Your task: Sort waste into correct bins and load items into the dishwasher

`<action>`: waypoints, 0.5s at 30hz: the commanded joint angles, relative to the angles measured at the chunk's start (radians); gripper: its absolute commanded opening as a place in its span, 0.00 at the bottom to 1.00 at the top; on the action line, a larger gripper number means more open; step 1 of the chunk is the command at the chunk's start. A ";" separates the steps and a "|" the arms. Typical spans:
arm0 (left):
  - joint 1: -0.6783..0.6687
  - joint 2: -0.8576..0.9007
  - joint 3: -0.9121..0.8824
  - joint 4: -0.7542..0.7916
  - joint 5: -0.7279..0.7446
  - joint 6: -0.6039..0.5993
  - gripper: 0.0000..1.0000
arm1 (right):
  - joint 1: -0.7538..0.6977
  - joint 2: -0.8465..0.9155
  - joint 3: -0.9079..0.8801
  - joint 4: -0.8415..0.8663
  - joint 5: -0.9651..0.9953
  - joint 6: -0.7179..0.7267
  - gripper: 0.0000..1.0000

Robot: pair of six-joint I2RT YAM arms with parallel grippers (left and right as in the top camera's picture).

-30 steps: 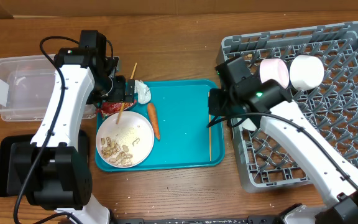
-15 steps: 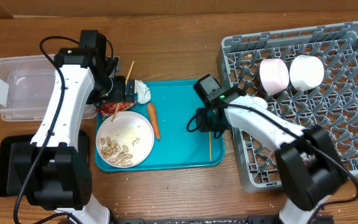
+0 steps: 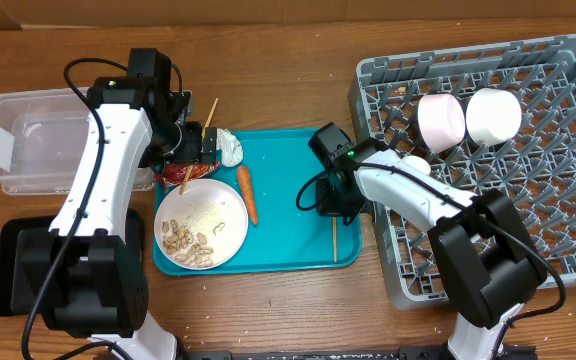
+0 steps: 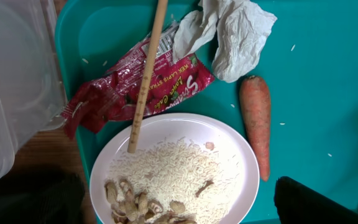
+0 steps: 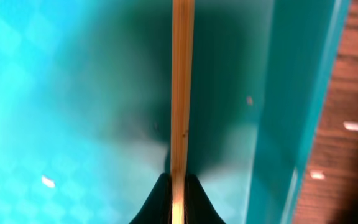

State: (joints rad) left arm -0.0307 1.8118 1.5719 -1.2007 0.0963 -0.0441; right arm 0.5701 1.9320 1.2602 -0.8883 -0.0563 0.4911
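Overhead, the right gripper (image 3: 336,202) sits at the teal tray's (image 3: 298,240) right rim; the left wrist view shows the left gripper (image 3: 185,152) wide above the red wrapper (image 4: 114,102), upper left; the right wrist view shows a chopstick (image 5: 182,93) pinched near its middle, liable to swivel loose.

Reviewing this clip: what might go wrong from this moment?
1. The right gripper pinches the right chopstick near its middle, close to the teal tray rim. When lifted, it may pivot in the grip or catch the rim.
2. The other chopstick lies across the red wrapper with its tip on the plate. Moving it could scatter rice or drag the wrapper.
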 commanded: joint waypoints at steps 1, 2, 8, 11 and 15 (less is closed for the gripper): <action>0.004 0.015 0.016 0.001 -0.003 0.022 1.00 | 0.006 -0.103 0.070 -0.036 -0.016 -0.041 0.04; 0.004 0.015 0.016 0.001 -0.003 0.022 1.00 | 0.002 -0.138 0.092 -0.054 -0.013 -0.055 0.04; 0.004 0.015 0.016 0.001 -0.003 0.022 1.00 | -0.068 -0.317 0.142 -0.094 0.099 -0.098 0.04; 0.004 0.015 0.016 0.001 -0.003 0.022 1.00 | -0.141 -0.354 0.142 -0.085 0.116 -0.196 0.04; 0.004 0.015 0.016 0.001 -0.003 0.022 1.00 | -0.216 -0.337 0.134 -0.040 0.115 -0.337 0.04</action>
State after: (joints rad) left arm -0.0307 1.8118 1.5719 -1.2007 0.0959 -0.0441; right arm 0.3885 1.5646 1.3960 -0.9463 0.0338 0.2901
